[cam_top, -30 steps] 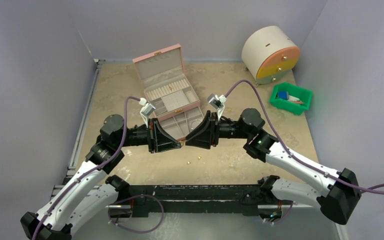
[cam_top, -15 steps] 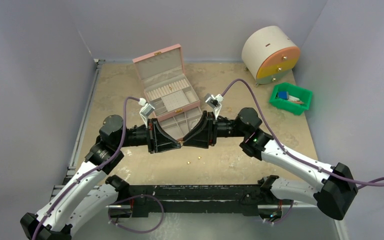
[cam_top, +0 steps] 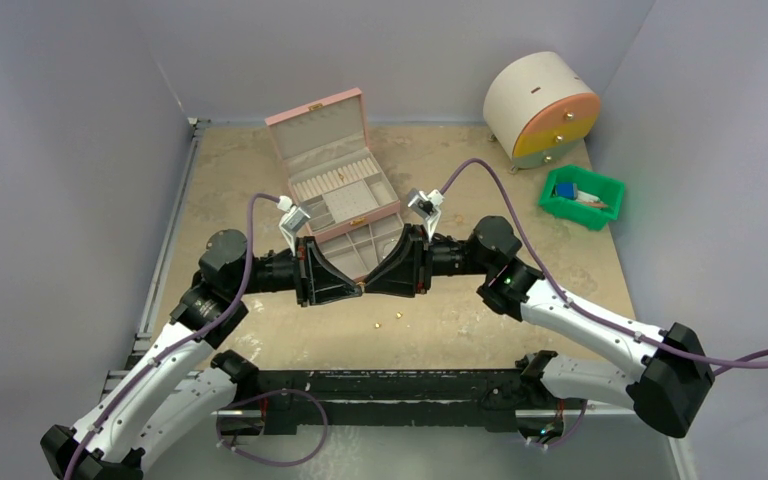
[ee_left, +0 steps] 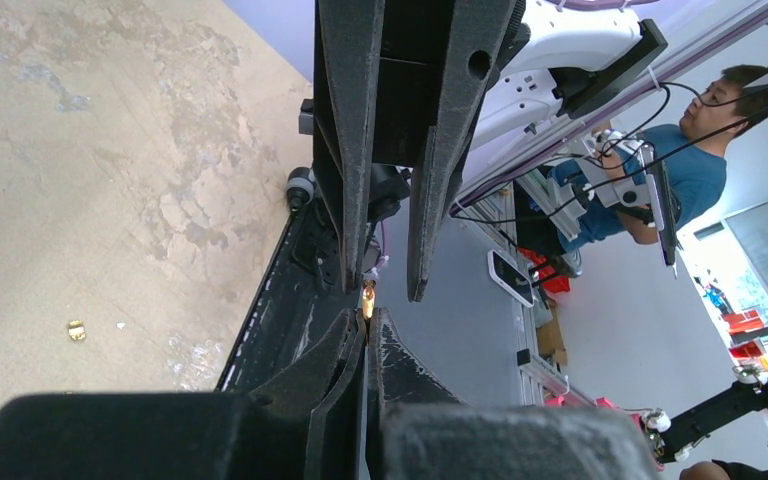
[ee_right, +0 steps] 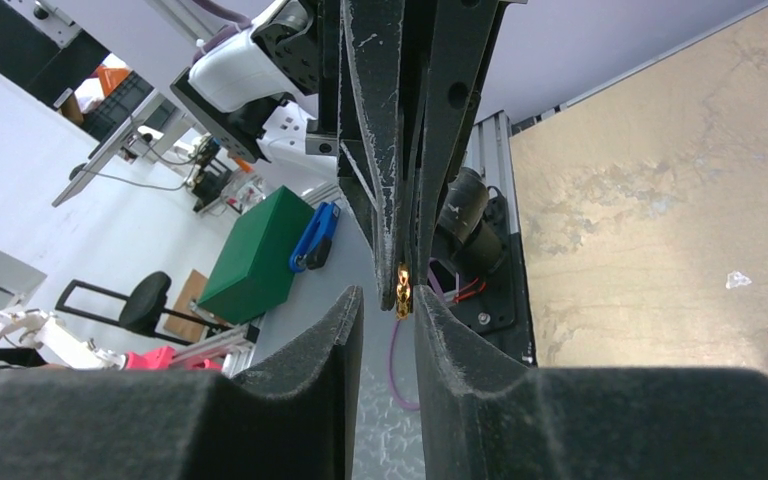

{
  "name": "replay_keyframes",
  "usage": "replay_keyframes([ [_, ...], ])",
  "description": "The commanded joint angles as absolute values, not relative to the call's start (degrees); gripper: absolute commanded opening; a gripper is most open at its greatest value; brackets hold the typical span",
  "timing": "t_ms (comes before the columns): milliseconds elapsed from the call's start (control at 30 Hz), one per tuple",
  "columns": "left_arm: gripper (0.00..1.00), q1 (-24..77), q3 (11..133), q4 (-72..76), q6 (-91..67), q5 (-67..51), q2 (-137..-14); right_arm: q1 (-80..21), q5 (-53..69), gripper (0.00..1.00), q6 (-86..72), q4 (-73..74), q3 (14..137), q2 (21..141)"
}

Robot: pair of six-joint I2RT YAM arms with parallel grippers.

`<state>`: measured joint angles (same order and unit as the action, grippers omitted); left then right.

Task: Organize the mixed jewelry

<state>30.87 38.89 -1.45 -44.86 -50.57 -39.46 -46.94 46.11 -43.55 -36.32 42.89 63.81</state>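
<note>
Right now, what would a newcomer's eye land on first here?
The two grippers meeting tip to tip at centre: the left gripper pinches a small gold piece, with the open right gripper flanking it. Behind them stands the open pink jewelry box; two gold beads lie loose just nearer.

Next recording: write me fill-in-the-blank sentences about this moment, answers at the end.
The left gripper pinches a tiny ___-coloured piece.
The right gripper is ___ around that piece.
The green bin holds a ___ block.
Missing: gold; open; blue.
</note>
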Motion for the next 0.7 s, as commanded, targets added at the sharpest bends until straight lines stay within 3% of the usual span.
replay_keyframes([
  [0, 0.00, 30.85, 41.03, 0.53, -44.03, -50.05, -39.42, -47.45, 47.40, 0.26, -43.47, -39.35, 44.12, 63.54],
  [500, 0.00, 30.82, 41.32, 0.36, -43.90, -48.83, -39.37, -47.81, 46.69, 0.15, -42.43, -37.83, 44.50, 63.86],
  [667, 0.00, 30.84, 41.31, 0.11, -43.63, -48.43, -39.67, -47.90, 46.58, 0.00, -42.02, -37.25, 44.80, 63.99],
])
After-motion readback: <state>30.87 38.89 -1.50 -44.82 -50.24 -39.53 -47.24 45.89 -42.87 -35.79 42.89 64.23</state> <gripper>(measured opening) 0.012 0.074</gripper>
